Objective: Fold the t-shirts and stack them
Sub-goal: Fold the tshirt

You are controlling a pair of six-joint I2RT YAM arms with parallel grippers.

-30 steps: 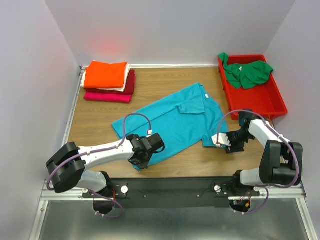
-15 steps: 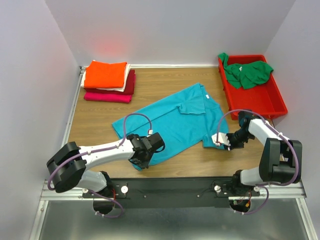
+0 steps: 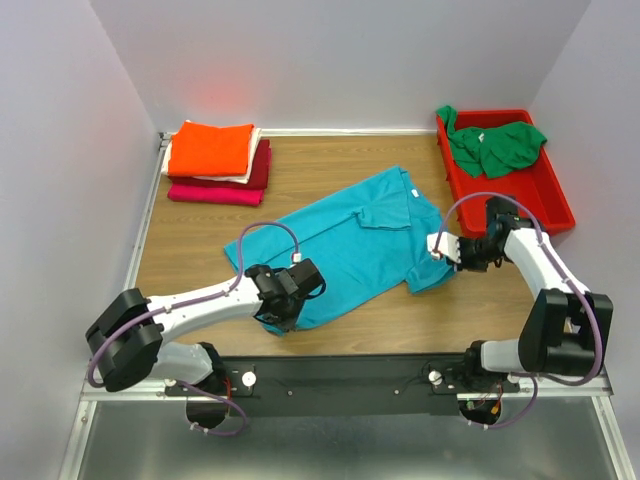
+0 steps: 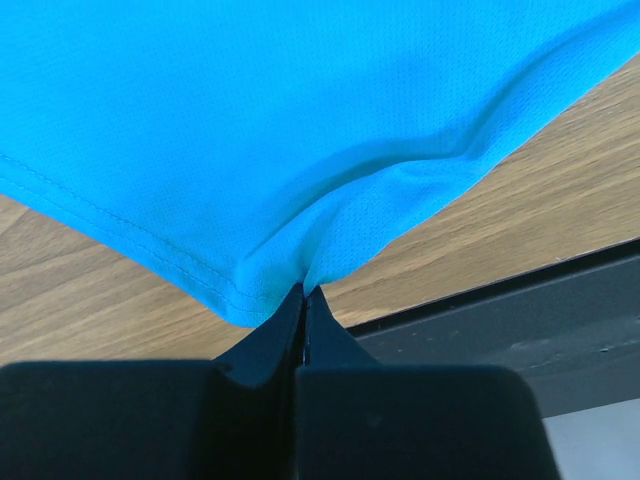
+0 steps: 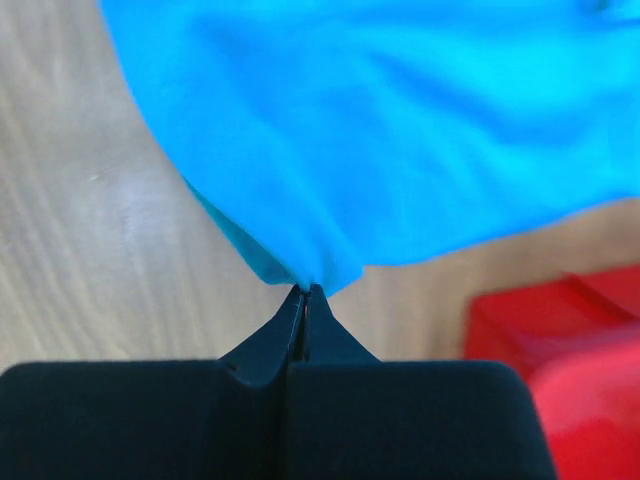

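A teal t-shirt (image 3: pixel 350 238) lies spread at a slant on the wooden table, its white neck label (image 3: pixel 411 192) at the far end. My left gripper (image 3: pixel 272 322) is shut on the shirt's near hem corner (image 4: pixel 290 275), lifted slightly off the wood. My right gripper (image 3: pixel 447 260) is shut on the shirt's right edge (image 5: pixel 315 268), raised off the table. A green t-shirt (image 3: pixel 496 144) lies crumpled in the red bin (image 3: pixel 556 200). Folded orange (image 3: pixel 210 147), white, dark red and magenta (image 3: pixel 215 194) shirts are stacked at the far left.
The red bin stands at the far right against the wall, close behind my right arm. The black front rail (image 4: pixel 520 320) runs just beyond the table's near edge by my left gripper. White walls enclose the table on three sides.
My right gripper closed on the teal shirt's right edge and lifted it up and back toward the bin. My left gripper stayed shut on the near corner and shifted slightly.
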